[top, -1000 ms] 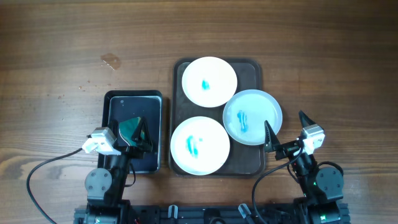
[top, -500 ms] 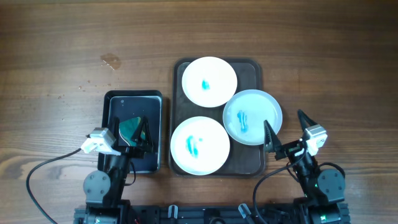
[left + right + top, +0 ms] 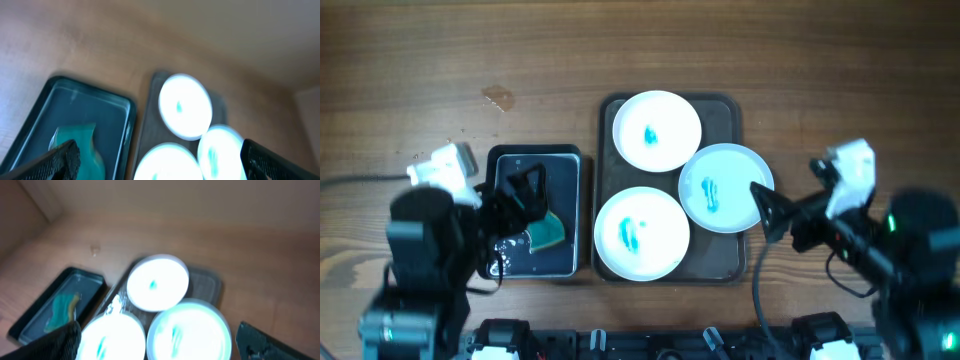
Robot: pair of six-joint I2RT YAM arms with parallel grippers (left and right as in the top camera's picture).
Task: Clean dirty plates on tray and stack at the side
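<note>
Overhead, all three blue-smeared plates [image 3: 656, 131] lie on the brown tray [image 3: 728, 110], unwiped. Left gripper [image 3: 159, 149] hangs spread over the water tray [image 3: 535, 153], presumably for the sponge [image 3: 548, 232]. Right gripper [image 3: 159, 327], also spread, faces the nearest plate [image 3: 720, 170].

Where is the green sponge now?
In the overhead view, the green sponge lies in the black water tray, near its lower right corner, left of the brown tray.

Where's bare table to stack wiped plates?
Bare wood lies right of the tray, past the right gripper, and beyond the tray's far rim. Crowded: the tray, filled by three plates, the right plate overhanging its rim; narrow gap to the water tray.
</note>
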